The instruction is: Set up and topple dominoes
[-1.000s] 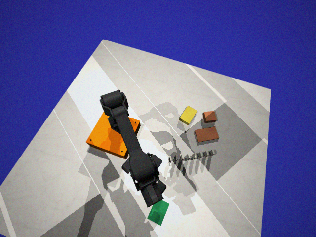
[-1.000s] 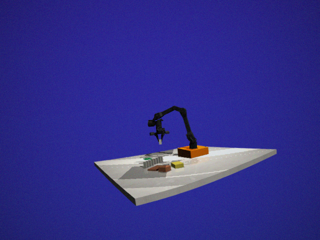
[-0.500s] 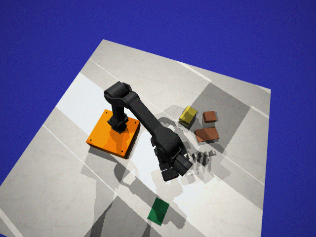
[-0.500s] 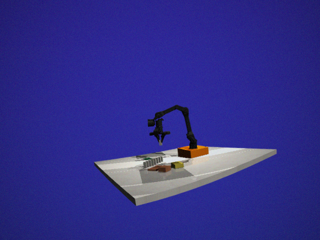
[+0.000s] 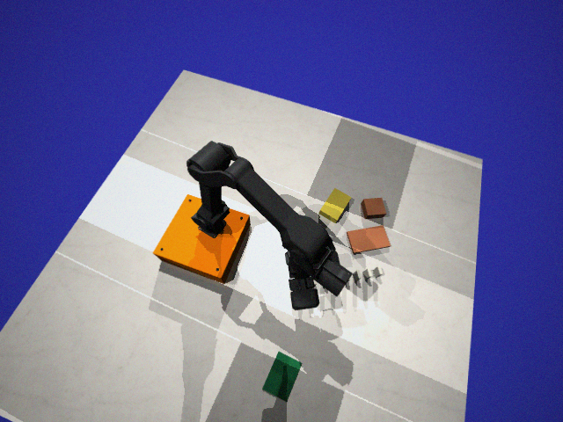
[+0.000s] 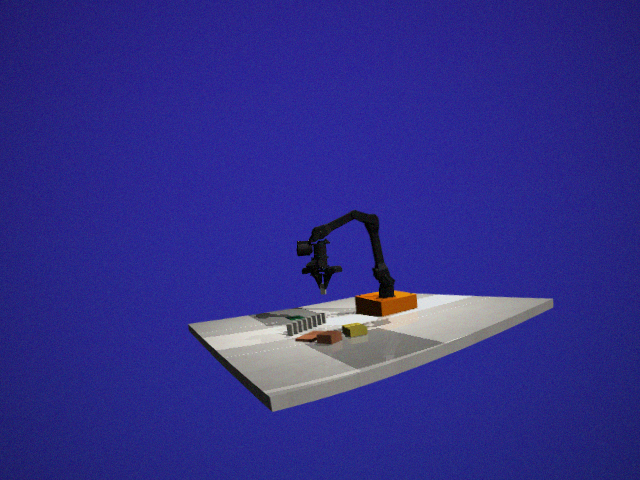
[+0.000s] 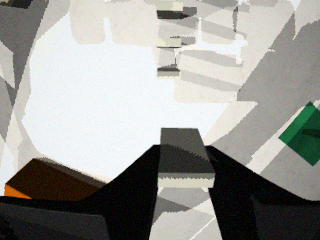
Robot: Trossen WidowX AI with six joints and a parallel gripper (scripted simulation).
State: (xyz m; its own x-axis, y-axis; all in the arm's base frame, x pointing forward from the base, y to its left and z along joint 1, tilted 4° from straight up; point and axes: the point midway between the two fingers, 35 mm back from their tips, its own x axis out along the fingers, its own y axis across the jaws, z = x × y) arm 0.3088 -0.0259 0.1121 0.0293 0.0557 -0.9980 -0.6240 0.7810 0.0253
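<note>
My gripper [image 6: 323,287] [image 7: 181,152] points down, shut on a grey domino [image 6: 323,291] [image 7: 181,146]. It holds the domino clear above the table, higher than the standing row. Several pale dominoes stand upright in an evenly spaced row; a few of them [image 5: 376,272] [image 6: 306,324] are in the row's visible part. In the wrist view the row's near end domino [image 7: 168,73] is ahead of the held one, roughly in line and a little left. In the top view the arm hides the fingers, the held domino and part of the row.
A yellow block [image 5: 335,206] [image 6: 354,329], a small brown-red block [image 5: 373,207] [image 6: 329,337] and a flat orange-red block [image 5: 369,239] [image 6: 308,336] lie beside the row. A green block [image 5: 281,375] [image 7: 306,134] lies on its other side. The orange base [image 5: 204,245] [image 6: 392,303] carries the arm.
</note>
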